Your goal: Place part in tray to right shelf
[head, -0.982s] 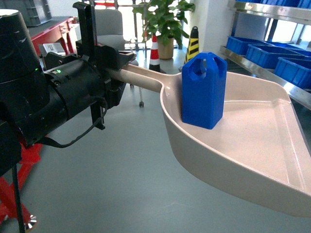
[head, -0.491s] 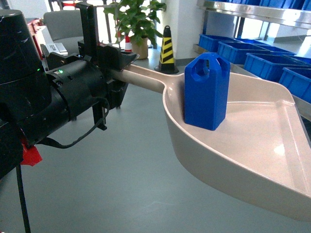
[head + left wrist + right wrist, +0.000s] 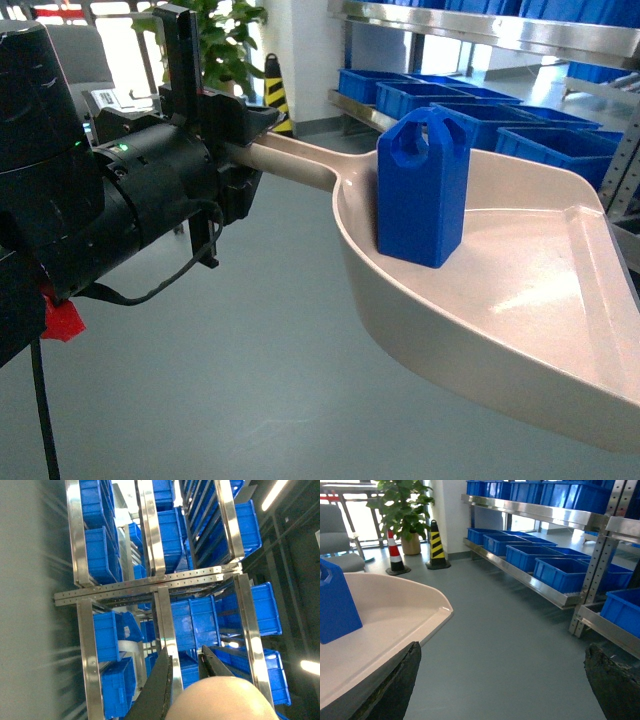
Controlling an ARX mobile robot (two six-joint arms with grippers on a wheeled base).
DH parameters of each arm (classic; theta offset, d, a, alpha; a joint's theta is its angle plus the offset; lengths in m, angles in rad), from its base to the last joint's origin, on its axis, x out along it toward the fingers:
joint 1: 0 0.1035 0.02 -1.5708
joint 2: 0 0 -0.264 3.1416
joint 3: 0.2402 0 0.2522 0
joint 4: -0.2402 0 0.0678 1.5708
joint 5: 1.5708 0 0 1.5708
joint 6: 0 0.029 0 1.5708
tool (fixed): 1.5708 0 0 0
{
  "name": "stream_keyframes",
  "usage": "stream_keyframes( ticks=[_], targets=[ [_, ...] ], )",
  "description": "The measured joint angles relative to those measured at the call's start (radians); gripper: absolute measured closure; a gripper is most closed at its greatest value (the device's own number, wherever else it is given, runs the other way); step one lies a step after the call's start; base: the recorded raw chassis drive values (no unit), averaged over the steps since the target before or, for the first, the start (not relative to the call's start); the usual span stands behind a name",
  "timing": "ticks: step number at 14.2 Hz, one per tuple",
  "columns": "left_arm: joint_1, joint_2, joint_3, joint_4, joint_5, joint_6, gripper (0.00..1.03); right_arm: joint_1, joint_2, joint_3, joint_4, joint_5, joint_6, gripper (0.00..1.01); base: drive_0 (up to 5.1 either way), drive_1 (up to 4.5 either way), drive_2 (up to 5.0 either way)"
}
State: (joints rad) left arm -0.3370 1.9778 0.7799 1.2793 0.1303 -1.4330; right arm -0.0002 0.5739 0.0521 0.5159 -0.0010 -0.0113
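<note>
Grey floor (image 3: 510,645) fronts your right shelf (image 3: 540,582) of blue crates (image 3: 562,572). The head and left wrist views show the left gripper (image 3: 186,672) clamped on the tray (image 3: 520,290) handle. Right gripper jaws: cannot tell. The part (image 3: 424,187) stands upright in the tray.

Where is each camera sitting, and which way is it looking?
Head: up on the robot, looking down at the blue part standing in the beige tray; left claw grips the handle.
Left wrist: on the left arm, facing the shelf of blue crates.
Right wrist: beside the tray, facing the floor and shelf; right claw's fingers spread wide.
Head and right wrist share part and tray.
</note>
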Motion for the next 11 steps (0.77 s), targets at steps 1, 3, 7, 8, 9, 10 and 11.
stream_keyframes(
  ticks=[1, 3, 7, 8, 9, 10, 11],
  targets=[
    [0.0, 0.0, 0.0, 0.0, -0.001, 0.0, 0.9, 0.0, 0.0, 0.0, 0.0, 0.0, 0.0, 0.03, -1.6, -1.59, -1.6],
    [0.0, 0.0, 0.0, 0.0, 0.0, 0.0, 0.9, 0.0, 0.0, 0.0, 0.0, 0.0, 0.0, 0.03, -1.5, -1.54, -1.5],
    [0.0, 0.0, 0.0, 0.0, 0.0, 0.0, 0.9, 0.0, 0.0, 0.0, 0.0, 0.0, 0.0, 0.03, -1.6, -1.61, -1.6],
    [0.0, 0.0, 0.0, 0.0, -0.004, 0.0, 0.9, 0.0, 0.0, 0.0, 0.0, 0.0, 0.0, 0.03, -1.6, -1.61, -1.6],
    [0.0, 0.0, 0.0, 0.0, 0.0, 0.0, 0.9, 0.0, 0.0, 0.0, 0.0, 0.0, 0.0, 0.03, -1.5, -1.49, -1.5],
    [0.0, 0.0, 0.0, 0.0, 0.0, 0.0, 0.9, 0.0, 0.0, 0.0, 0.0, 0.0, 0.0, 0.03, -1.5, -1.48, -1.5],
    [-0.002, 0.0, 0.0, 0.0, 0.0, 0.0, 0.9, 0.0, 0.0, 0.0, 0.0, 0.0, 0.0, 0.03, -1.6, -1.55, -1.6]
  ],
)
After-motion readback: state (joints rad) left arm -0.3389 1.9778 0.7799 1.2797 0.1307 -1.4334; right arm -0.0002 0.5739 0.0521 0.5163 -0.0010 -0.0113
